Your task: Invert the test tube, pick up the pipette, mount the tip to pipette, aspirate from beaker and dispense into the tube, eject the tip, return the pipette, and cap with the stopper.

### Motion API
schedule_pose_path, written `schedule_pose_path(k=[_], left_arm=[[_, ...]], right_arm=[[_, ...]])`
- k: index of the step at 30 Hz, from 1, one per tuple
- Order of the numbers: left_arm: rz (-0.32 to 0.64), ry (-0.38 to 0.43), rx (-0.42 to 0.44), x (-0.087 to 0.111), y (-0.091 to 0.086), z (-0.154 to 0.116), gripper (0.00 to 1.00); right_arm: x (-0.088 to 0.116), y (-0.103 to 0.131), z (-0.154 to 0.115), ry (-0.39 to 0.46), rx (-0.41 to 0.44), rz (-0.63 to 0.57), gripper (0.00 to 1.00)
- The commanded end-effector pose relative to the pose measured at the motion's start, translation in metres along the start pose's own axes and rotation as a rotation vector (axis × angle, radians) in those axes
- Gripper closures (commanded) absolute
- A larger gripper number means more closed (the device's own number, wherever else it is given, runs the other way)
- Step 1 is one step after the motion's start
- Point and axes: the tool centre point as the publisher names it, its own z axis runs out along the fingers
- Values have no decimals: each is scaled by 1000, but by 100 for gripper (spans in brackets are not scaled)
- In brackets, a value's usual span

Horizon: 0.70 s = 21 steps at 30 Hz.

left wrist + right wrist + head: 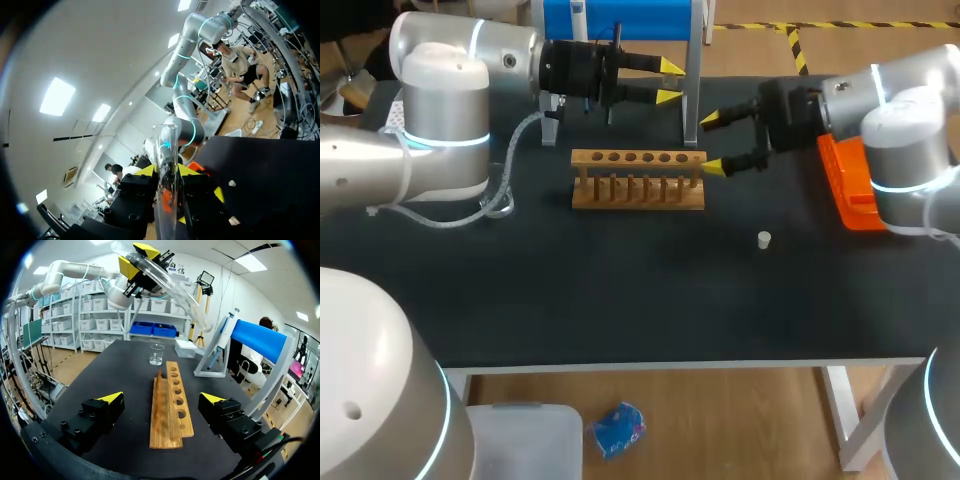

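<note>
Gripping the clear test tube, left tool hovers; right tool gapes wide.

Black table; tan wooden rack; blue stand; orange box; white stopper; clear tube

Nothing readable: no print, number or label can be made out on the tube, the rack or the stand behind the rack.
</note>
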Motion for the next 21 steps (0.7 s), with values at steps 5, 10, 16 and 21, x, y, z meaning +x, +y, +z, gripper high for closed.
schedule_pose_path(k=[5,10,16,21], left_arm=[[0,5,2,-1,0,-1,100],[0,5,2,-1,0,-1,100],[0,5,2,-1,0,-1,100],[-131,-60,-11,-11,14,4,100]], right_arm=[[1,-7,5,-3,12,-10,0],[1,-7,5,-3,12,-10,0],[1,-7,5,-3,12,-10,0],[1,-7,5,-3,12,-10,0]])
